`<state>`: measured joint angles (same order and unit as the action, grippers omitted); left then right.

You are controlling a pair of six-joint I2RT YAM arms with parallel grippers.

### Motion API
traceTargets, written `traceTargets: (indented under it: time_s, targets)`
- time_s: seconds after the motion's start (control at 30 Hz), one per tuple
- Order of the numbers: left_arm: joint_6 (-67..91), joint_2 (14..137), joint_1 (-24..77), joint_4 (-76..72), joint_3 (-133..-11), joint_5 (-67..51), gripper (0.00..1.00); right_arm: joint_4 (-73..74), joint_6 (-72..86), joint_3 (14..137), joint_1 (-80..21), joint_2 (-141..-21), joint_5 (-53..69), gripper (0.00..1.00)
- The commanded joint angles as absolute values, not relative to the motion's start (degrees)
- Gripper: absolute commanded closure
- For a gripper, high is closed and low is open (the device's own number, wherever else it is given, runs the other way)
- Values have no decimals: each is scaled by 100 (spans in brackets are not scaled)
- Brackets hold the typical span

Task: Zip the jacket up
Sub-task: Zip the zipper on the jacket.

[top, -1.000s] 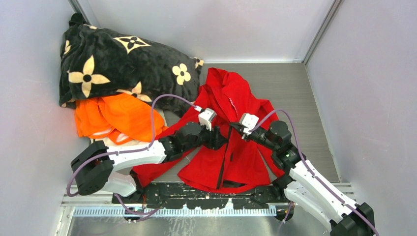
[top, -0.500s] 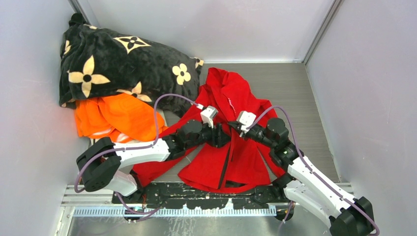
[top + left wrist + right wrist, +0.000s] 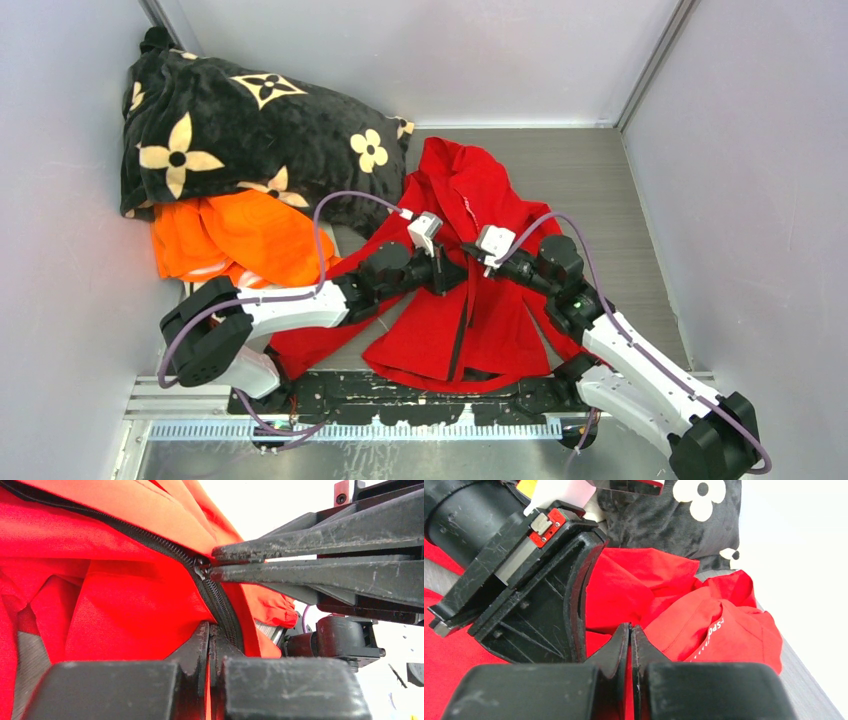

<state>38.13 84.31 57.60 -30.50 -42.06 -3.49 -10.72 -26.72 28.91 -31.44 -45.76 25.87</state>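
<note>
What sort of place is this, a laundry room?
Probably a robot test booth, not a home: bare grey walls box in a table, two robot arms are bolted at its edge, working on the jacket.

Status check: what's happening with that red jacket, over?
Right gripper pinching zip slider, midway up. Left gripper shut on jacket just below. Blanket off left, nothing blocking.

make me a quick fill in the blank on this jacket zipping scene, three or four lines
1. The jacket between the arms is ____ in colour.
2. The right gripper is shut on the jacket's ____ slider.
3. The left gripper is ____ on the jacket's fabric beside the zip.
4. The black blanket lies on an ____ garment.

Missing words: red; zip; shut; orange
</note>
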Motion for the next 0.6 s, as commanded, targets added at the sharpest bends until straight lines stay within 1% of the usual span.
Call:
traceTargets:
  time_s: [0.0, 0.13, 0.17, 0.23, 0.27, 0.3, 0.33, 0.4, 0.57]
  targets:
    - [3758, 8203, 5726, -3419, -4101, -443, 100, -1696, -3248, 3302, -3190, -4604, 2364, 99]
    - [3744, 7966, 5727, -3486, -3957, -522, 99, -1610, -3330, 3421, -3186, -4557, 2487, 99]
    - [3744, 7899, 5730, -3436, -3964, -478, 90, -1588, -3271, 3435, -3190, -4543, 2556, 99]
    - [3717, 7764, 5728, -3238, -4004, -282, 64, -1574, -3142, 3424, -3186, -4537, 2665, 99]
    - [3687, 7696, 5724, -3158, -4019, -180, 53, -1573, -3086, 3401, -3190, -4527, 2705, 99]
    - [3668, 7645, 5725, -3084, -4037, -74, 44, -1561, -3037, 3382, -3190, -4524, 2721, 99]
    - [3646, 7597, 5728, -3017, -4054, -48, 39, -1550, -3000, 3369, -3186, -4521, 2724, 99]
    - [3635, 7509, 5730, -2972, -4069, 132, 32, -1522, -2956, 3362, -3190, -4504, 2727, 99]
    - [3742, 7388, 5735, -3197, -4014, 148, 23, -1516, -2932, 3349, -3194, -4504, 2732, 99]
